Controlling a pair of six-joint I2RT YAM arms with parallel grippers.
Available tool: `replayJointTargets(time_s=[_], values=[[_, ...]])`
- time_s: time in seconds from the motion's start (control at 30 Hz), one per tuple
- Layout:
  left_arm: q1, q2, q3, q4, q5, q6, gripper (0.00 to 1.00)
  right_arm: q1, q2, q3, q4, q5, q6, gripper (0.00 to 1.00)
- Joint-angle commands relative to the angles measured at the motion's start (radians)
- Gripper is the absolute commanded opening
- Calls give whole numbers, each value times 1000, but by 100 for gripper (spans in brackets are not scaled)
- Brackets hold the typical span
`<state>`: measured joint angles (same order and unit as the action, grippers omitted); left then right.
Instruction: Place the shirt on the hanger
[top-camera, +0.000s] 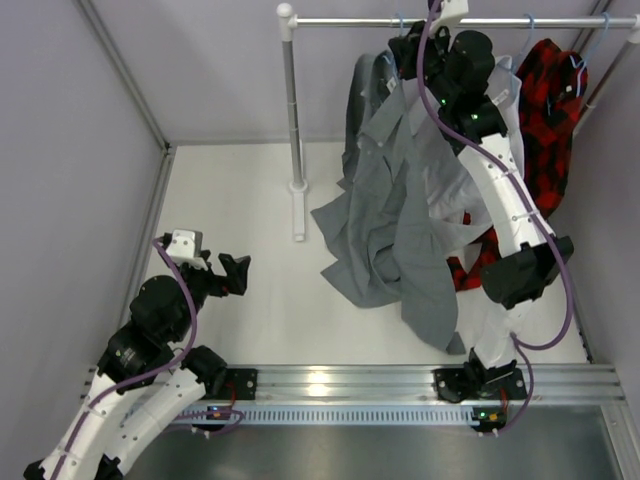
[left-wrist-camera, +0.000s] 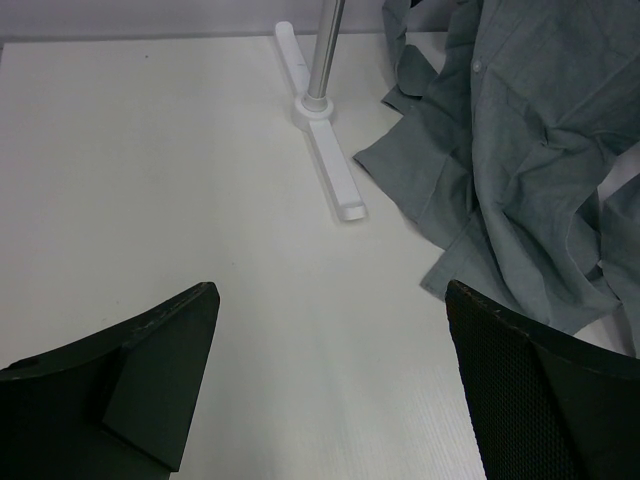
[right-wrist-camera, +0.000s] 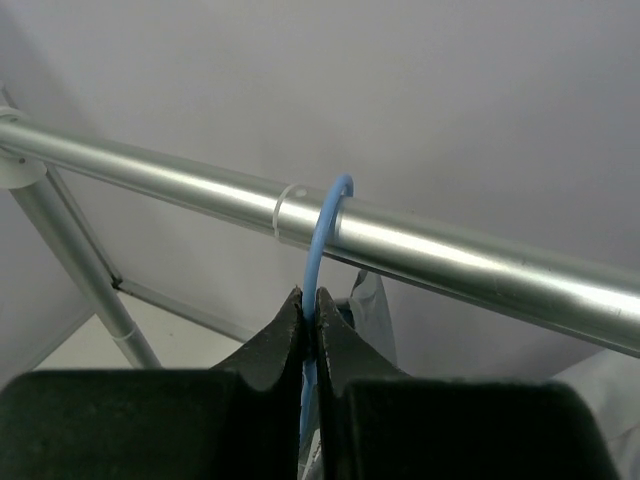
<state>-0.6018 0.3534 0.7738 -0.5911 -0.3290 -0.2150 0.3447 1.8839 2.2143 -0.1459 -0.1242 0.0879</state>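
The grey shirt (top-camera: 400, 200) hangs from the top of the rack and trails down onto the white table; its lower folds show in the left wrist view (left-wrist-camera: 520, 150). The light-blue wire hanger (right-wrist-camera: 325, 225) has its hook over the silver rail (right-wrist-camera: 450, 250). My right gripper (right-wrist-camera: 309, 300) is shut on the hook's stem just below the rail; in the top view it is up at the shirt's collar (top-camera: 415, 50). The hanger's triangle is hidden by cloth and fingers. My left gripper (top-camera: 240, 272) is open and empty, well above the table, left of the shirt (left-wrist-camera: 330, 290).
The rack's post (top-camera: 293, 110) and white foot (left-wrist-camera: 330, 170) stand left of the shirt. A red-and-black plaid shirt (top-camera: 550, 110) and a white shirt (top-camera: 515, 120) hang on the rail at the right. Grey walls close in left, back and right.
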Motion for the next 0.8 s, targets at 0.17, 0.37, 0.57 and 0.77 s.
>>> replayJointTargets(time_s=[0.17,0.37,0.57,0.77], values=[[4,-10,-11,47,5,-3,98,53,-72,-56,117,121,-34,1],[4,-1,-11,51,-50,-18,98,54,-140,-155,204,156,-16,67],[48,47,-2,47,-145,-41,98,54,-227,-212,194,158,-13,99],[201,108,5,45,-142,-66,98,56,-420,-358,-15,201,-14,99]])
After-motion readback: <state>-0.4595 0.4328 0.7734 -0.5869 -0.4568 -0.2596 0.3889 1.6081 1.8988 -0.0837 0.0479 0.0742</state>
